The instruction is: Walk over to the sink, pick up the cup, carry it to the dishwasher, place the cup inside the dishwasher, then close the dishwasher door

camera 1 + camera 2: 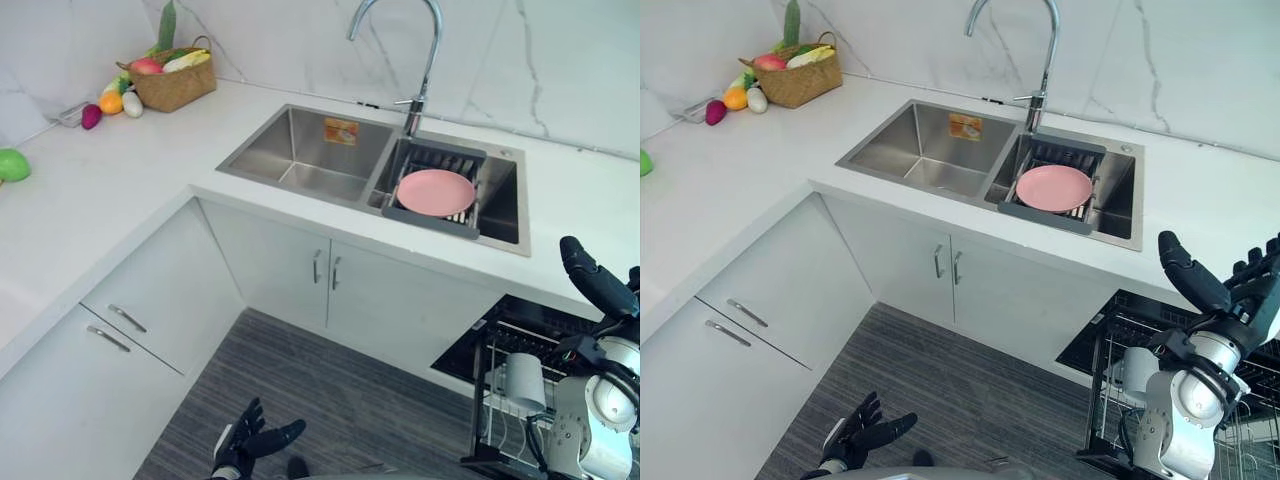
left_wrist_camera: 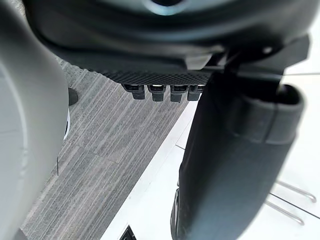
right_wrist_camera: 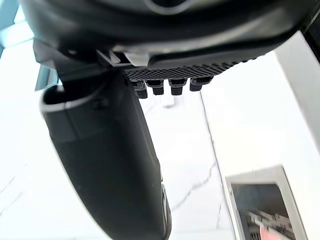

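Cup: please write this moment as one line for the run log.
cup: in rack | dishwasher: open | right hand: open, empty, raised | left hand: open, low over floor

Bright, even light falls from overhead on the white counter (image 1: 100, 190). The steel sink (image 1: 310, 150) gleams softly, without hard glare. Faint shade lies across the cabinet doors (image 1: 290, 270), and the floor (image 1: 300, 390) looks dimmer.

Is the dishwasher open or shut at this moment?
Open: the dishwasher's dark inside is exposed and its wire rack sits pulled out, holding a white cup.
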